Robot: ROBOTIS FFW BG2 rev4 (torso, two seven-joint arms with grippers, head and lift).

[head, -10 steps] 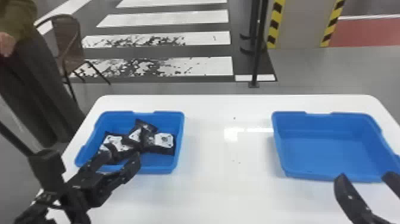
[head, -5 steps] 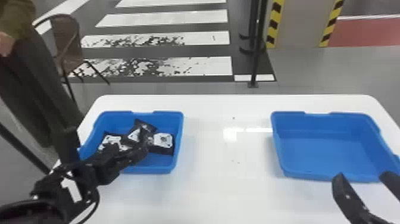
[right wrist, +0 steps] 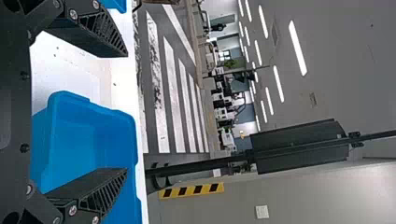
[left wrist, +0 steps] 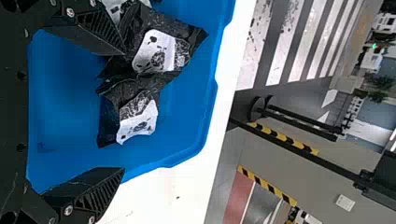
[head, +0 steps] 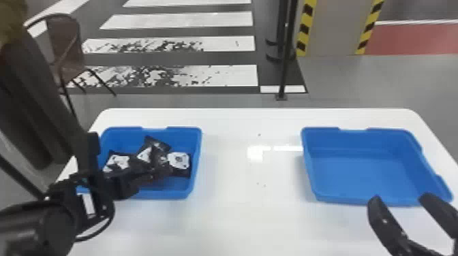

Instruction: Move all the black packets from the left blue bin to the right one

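On the white table (head: 252, 221), the left bin (head: 170, 194) holds black packets (head: 179, 160).

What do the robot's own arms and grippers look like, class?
The left arm is black, with a white patch and a looping black cable. The left gripper and right gripper both have black, tapering fingers with ribbed sides and silvery screws.
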